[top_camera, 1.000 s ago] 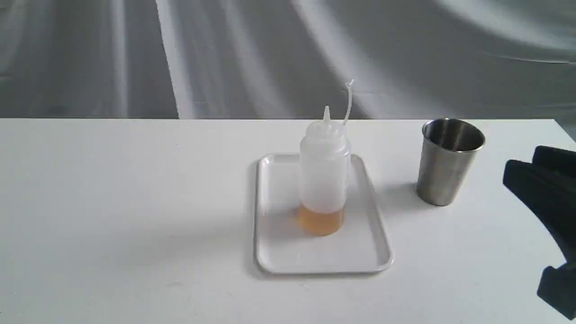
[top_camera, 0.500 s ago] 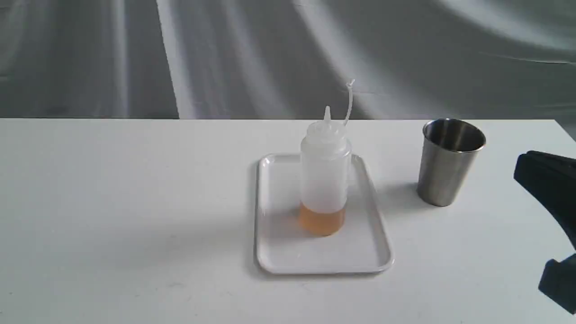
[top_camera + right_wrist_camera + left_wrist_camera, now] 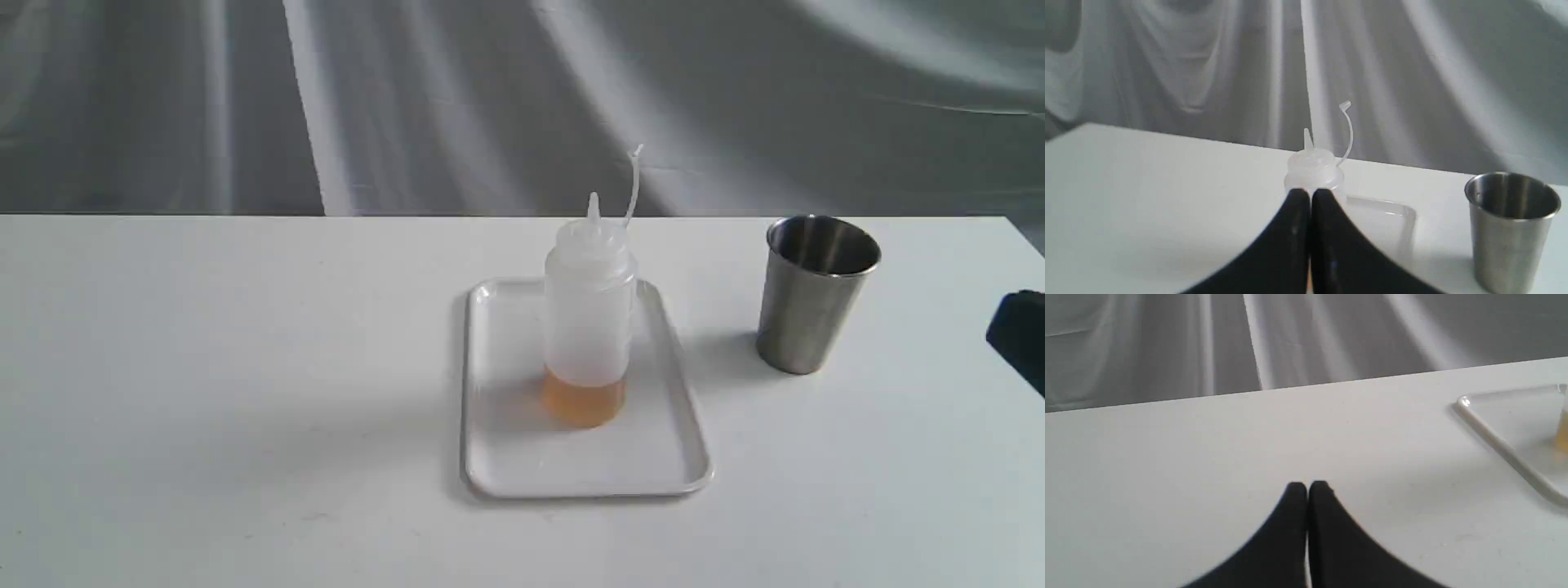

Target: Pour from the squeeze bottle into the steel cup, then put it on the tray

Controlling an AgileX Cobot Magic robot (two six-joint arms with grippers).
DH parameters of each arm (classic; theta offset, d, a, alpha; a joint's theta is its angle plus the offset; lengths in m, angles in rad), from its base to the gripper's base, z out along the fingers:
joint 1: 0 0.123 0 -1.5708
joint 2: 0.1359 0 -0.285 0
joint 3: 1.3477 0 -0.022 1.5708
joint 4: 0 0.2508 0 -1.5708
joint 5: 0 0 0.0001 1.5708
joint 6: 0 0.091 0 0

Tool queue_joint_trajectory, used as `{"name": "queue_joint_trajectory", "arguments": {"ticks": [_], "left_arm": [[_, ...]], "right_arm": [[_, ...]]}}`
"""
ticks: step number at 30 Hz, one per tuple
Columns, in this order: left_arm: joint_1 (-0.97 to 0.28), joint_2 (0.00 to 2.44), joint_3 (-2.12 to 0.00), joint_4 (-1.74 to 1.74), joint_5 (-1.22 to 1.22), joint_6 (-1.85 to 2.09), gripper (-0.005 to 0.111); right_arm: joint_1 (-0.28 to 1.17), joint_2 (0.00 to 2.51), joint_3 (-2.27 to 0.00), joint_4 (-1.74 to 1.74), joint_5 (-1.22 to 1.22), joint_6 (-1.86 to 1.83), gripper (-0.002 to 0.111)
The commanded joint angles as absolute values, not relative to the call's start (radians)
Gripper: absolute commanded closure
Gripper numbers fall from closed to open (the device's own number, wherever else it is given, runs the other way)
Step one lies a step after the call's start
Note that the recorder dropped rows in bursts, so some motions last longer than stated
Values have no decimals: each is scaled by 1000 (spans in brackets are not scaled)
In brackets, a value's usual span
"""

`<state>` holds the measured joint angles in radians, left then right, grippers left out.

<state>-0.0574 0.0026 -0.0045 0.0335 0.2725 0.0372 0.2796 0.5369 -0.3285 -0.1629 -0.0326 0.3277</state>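
Observation:
The squeeze bottle [image 3: 589,314] stands upright on the white tray [image 3: 522,457], amber liquid in its bottom, nozzle uncapped and cap strap sticking up. To its right on the table stands the steel cup [image 3: 815,291], apart from the tray. My right gripper [image 3: 1309,192] is shut and empty; its wrist view shows the squeeze bottle [image 3: 1315,169] and steel cup [image 3: 1511,228] well beyond it. In the exterior view only a black piece of the right gripper [image 3: 1020,331] shows at the right edge. My left gripper [image 3: 1307,486] is shut and empty above bare table, with the tray [image 3: 1502,445] off to one side.
A white table [image 3: 245,367] carries everything, with a grey draped cloth [image 3: 408,98] behind its far edge. The table's right edge runs well past the cup.
The right arm has drawn back to the right, almost out of the exterior view. Bottle, tray and cup have not moved.

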Motion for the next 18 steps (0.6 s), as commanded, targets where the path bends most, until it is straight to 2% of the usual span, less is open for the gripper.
{"name": "queue_joint_trajectory", "arguments": {"ticks": [1, 10, 18], "left_arm": [[-63, 0, 0, 33, 266, 37, 107], [-63, 0, 0, 33, 266, 32, 107], [-63, 0, 0, 33, 266, 32, 107]], "right_arm": [[264, 476, -268, -51, -35, 325, 108], [96, 389, -130, -86, -42, 323, 108], [25, 184, -25, -86, -38, 323, 108]]}}
